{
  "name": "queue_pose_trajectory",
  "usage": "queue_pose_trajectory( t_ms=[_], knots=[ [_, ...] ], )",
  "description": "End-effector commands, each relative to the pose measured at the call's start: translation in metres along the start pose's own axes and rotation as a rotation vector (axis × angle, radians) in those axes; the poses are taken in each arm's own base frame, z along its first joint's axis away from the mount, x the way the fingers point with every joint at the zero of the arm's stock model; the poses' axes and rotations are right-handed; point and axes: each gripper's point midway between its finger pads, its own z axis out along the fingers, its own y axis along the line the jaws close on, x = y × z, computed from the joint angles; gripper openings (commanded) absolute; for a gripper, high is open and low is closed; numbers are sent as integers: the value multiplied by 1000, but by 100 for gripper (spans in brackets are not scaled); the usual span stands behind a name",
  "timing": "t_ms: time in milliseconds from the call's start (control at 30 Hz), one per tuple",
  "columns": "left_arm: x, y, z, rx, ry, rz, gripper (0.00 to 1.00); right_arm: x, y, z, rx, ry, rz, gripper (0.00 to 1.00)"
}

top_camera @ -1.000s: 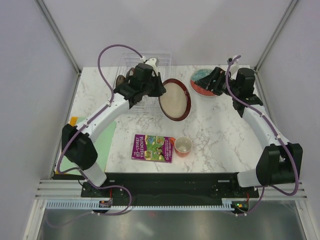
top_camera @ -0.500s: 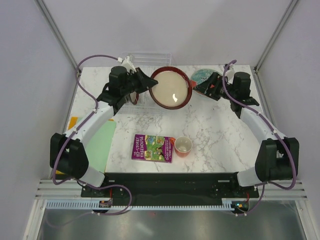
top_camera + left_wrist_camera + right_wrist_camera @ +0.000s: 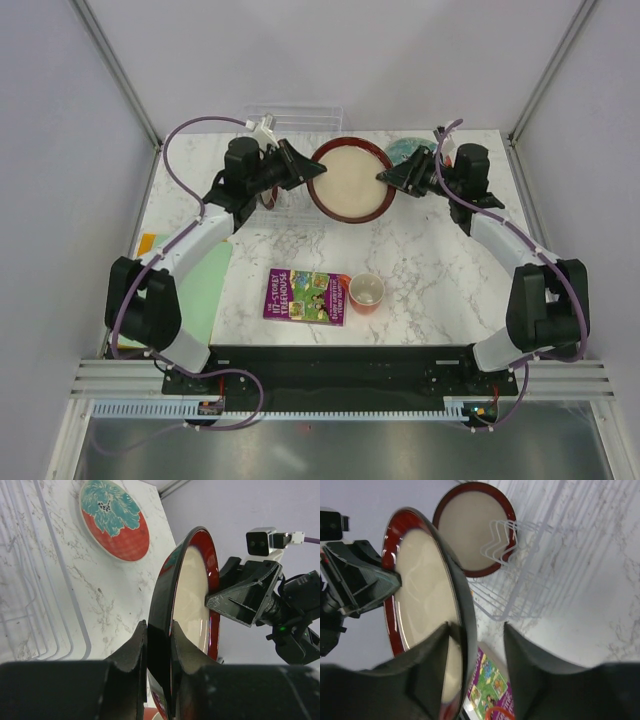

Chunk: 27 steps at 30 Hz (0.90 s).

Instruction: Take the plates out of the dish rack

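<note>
Left wrist view: left end effector clamps the cream-centred, red-rimmed round plate while right end effector straddles it loosely, so early release could drop it.

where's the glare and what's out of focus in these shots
Left wrist view: the left gripper's fingers are dark but fairly sharp, with a glare streak on the rim of the cream-centred plate; right wrist view: the right gripper's fingers are soft, small highlights on the rim; top external view: even light, no glare on the plate.

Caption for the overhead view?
Left gripper holds the cream-centred plate by its rim; right gripper, jaws open, straddles the opposite edge.
</note>
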Motion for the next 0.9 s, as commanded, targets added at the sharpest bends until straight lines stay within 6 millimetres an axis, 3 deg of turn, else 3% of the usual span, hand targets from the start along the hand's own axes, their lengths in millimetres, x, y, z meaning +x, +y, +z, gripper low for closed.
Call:
queue_pose_trajectory(
  t_ms=[0, 133, 300, 333, 367, 433, 467, 533, 600, 633, 700, 733, 767, 800, 867],
  knots=[
    [-36, -64, -6, 214, -100, 19, 2, 2, 16, 4, -75, 3, -29, 30],
    [-31, -61, 0, 214, -80, 17, 2, 3, 25, 3, -120, 24, -37, 0],
    [-26, -60, 8, 227, -51, 16, 3, 0, 27, 1, -110, 10, -40, 0],
    [-24, -59, 10, 233, -40, 29, 11, -4, 29, -2, -94, -6, -49, 0],
    [-22, -56, 10, 222, -31, 37, 34, -11, 23, -3, -50, -42, -83, 0],
    [-24, -48, 11, 173, -36, 88, 44, -21, 18, -8, 33, -72, -97, 0],
    [-30, -51, 9, 161, -47, 121, 54, -27, 14, -11, 69, -90, -129, 0],
    [-30, -32, 8, 52, -45, 179, 66, -48, 5, -20, 148, -145, -132, 0],
    [-36, -24, 0, -16, -55, 258, 99, -67, 1, -27, 182, -187, -125, 0],
    [-41, -17, -1, -61, -80, 280, 100, -78, -10, -33, 210, -210, -111, 0],
    [-52, -17, -6, -94, -113, 334, 100, -96, -13, -38, 227, -238, -108, 0],
    [-51, -4, -9, -157, -100, 359, 100, -98, -20, -34, 239, -235, -99, 0],
    [-57, -4, -12, -176, -114, 381, 100, -112, -33, -44, 270, -266, -90, 0],
    [-61, -4, -15, -193, -125, 398, 100, -121, -34, -45, 282, -275, -91, 0],
    [-69, 4, -21, -255, -152, 441, 100, -131, -56, -44, 329, -279, -77, 0]
  ],
)
